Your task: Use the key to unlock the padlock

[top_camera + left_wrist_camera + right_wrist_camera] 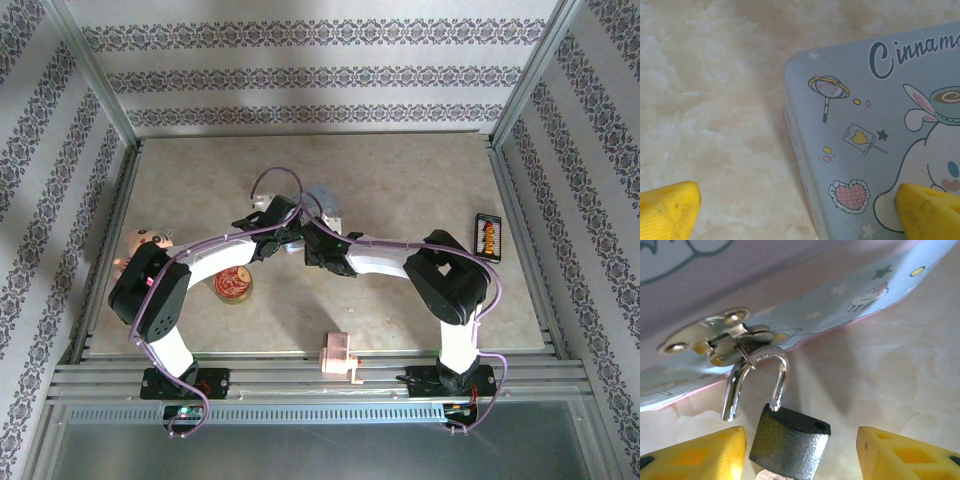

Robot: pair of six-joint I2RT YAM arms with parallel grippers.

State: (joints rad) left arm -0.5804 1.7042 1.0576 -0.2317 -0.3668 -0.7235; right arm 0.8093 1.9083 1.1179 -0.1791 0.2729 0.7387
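Note:
The padlock (790, 442) has a dark boxy body and a silver shackle (762, 365). The shackle is sprung open, with one leg free of the body, and it still hangs through the metal hasp (722, 335) of the pale blue tin (880, 140). A rounded bit of pale metal (771, 475) pokes out under the body; as far as I can tell it is the key's head. My right gripper (800, 450) is open, a yellow finger on each side of the body, the right one well clear. My left gripper (795, 200) is open over the tin's lid corner. Both grippers meet at the tin (325, 205).
A round red tin (233, 285) sits near the left arm, with a pink doll head (145, 245) at the table's left edge. A pink plastic block (338, 355) lies at the front edge between the bases. A black and orange pack (487, 237) is at the right.

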